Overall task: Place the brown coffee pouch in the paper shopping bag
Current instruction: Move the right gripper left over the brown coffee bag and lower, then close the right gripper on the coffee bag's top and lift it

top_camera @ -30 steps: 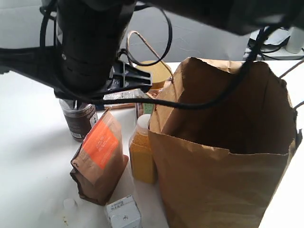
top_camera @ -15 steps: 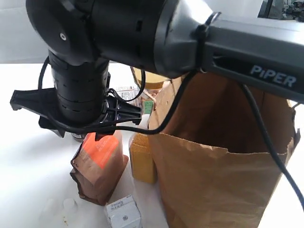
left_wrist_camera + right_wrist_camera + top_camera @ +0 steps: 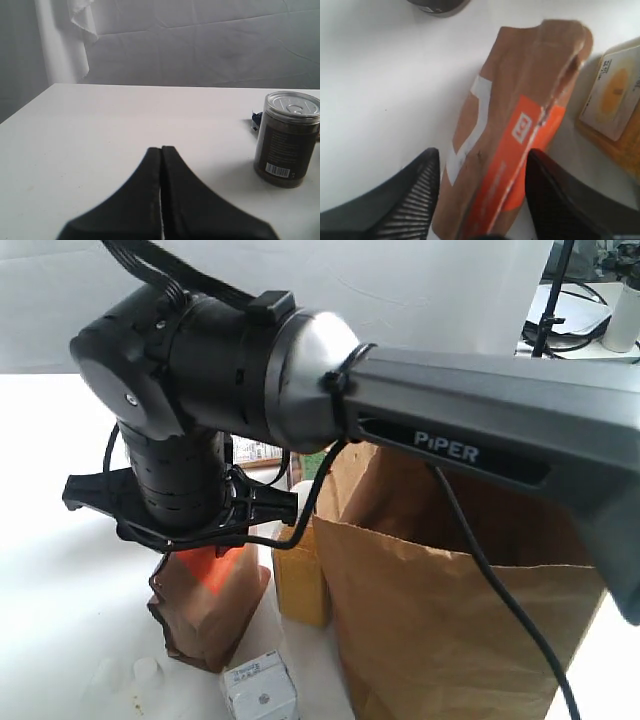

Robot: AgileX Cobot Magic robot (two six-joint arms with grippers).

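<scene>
Right arm: grey link marked "PiPER" reaches in from the right of the exterior view, with the wrist turned down over the brown coffee pouch (image 3: 205,610).
Right tool (image 3: 484,160): spread wide, one finger on each side of the pouch top; contact cannot be told.
Left tool (image 3: 161,152): fingers pressed together, empty, well above the tabletop (image 3: 100,125).
Pouch location: upright on the tabletop, outside the paper shopping bag (image 3: 450,620), with a yellow bottle (image 3: 298,585) between them.
Tabletop: white; a dark can (image 3: 286,137) with a silver lid stands on it.
Room: white cloth backdrop (image 3: 200,45) behind.
</scene>
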